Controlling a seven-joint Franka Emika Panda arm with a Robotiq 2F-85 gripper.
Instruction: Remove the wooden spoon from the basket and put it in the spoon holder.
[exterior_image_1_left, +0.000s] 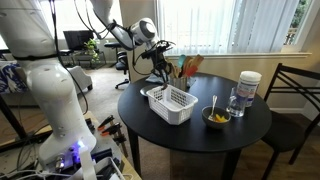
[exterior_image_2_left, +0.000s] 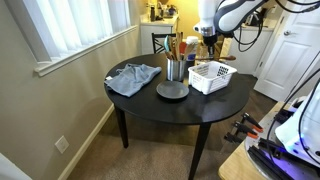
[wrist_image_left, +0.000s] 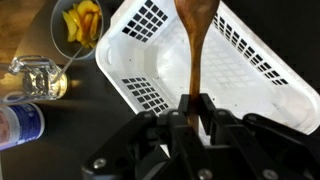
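In the wrist view my gripper is shut on the thin handle of the wooden spoon. It holds the spoon above the white mesh basket, with the spoon's bowl pointing away from the jaws. In both exterior views the gripper hangs over the back of the round black table. It is above the basket and close to the spoon holder, which is full of brown utensils. The basket looks empty under the spoon.
A grey bowl with a pale utensil, a clear glass and a white-lidded jar stand beside the basket. A grey cloth and a dark round disc lie on the table. A chair stands at the table's edge.
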